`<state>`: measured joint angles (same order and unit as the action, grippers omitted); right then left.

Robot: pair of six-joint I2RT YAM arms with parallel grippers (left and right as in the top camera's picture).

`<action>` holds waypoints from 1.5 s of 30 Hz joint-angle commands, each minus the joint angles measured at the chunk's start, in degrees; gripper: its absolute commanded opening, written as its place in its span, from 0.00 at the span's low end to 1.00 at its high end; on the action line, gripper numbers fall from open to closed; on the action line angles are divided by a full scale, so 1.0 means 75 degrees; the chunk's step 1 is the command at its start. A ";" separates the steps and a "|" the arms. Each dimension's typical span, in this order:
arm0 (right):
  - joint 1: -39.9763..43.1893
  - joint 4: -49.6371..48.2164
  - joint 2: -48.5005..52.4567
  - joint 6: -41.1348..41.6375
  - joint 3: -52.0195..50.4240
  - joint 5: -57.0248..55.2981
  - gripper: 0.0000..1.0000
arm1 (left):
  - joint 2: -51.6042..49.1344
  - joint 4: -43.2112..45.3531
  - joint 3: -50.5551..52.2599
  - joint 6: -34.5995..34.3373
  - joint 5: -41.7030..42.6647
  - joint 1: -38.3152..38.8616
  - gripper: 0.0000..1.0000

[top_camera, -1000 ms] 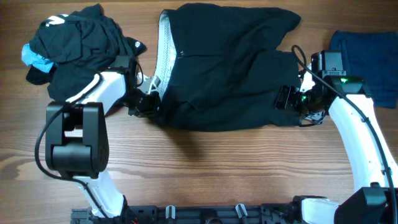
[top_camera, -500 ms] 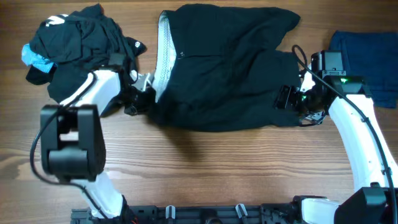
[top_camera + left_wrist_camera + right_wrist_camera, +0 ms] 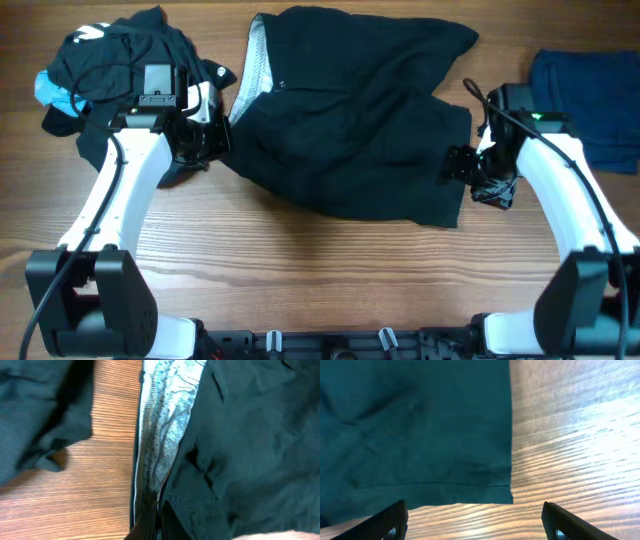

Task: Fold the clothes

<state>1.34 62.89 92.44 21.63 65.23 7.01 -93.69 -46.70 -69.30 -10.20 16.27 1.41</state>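
Brown wood-grain table (image 3: 330,270) fills the whole overhead view edge to edge, grain running left-right in darker and lighter streaks. Black rail with small silver clips (image 3: 330,345) along the table's near edge, partly cut by the frame. Left wrist view: same wood looks warmer orange-brown, fine straight horizontal grain lines. Right wrist view: grain slightly diagonal, strong pale glare patch (image 3: 600,420) on the wood at right, surface a bit glossy. Lighting even in the overhead view, shadows soft

Bare table (image 3: 330,262) fronts the shorts (image 3: 360,110); garment pile (image 3: 120,55) crowds left.
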 commanded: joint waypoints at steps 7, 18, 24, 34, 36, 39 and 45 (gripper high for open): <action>0.0026 -0.0816 0.0589 0.0140 -0.1037 0.0283 0.79 | 0.0117 0.0312 -0.0105 -0.0134 -0.0761 -0.0061 0.04; 0.0017 -0.2046 0.0597 0.0114 -0.2299 0.1510 0.54 | 0.0114 0.0271 -0.0105 -0.0131 -0.0787 -0.0061 0.04; 0.0017 -0.2092 0.0595 0.0108 -0.2495 0.1705 0.14 | 0.0114 0.0006 -0.0105 -0.0131 -0.0790 -0.0061 0.04; 0.0020 -0.1448 -0.0845 0.0111 -0.1923 0.1580 0.04 | 0.0251 -0.0965 -0.0105 -0.0300 -0.1128 -0.0061 0.04; 0.0017 -0.1201 -0.1390 0.0114 -0.1740 0.1314 0.04 | 0.0487 -0.1192 -0.0105 -0.0332 -0.1408 -0.0061 0.04; 0.0020 -0.0720 -0.2095 0.0125 -0.1463 0.0699 0.04 | 0.1128 -0.1364 -0.0105 -0.0367 -0.1606 -0.0061 0.04; 0.0020 -0.0047 -0.3174 0.0140 -0.0734 0.0169 0.04 | 0.2920 -0.1711 -0.0105 -0.0708 -0.2346 -0.0061 0.04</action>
<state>1.34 61.60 71.96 22.70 56.12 11.64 -78.11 -58.26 -69.30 -13.43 3.64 1.43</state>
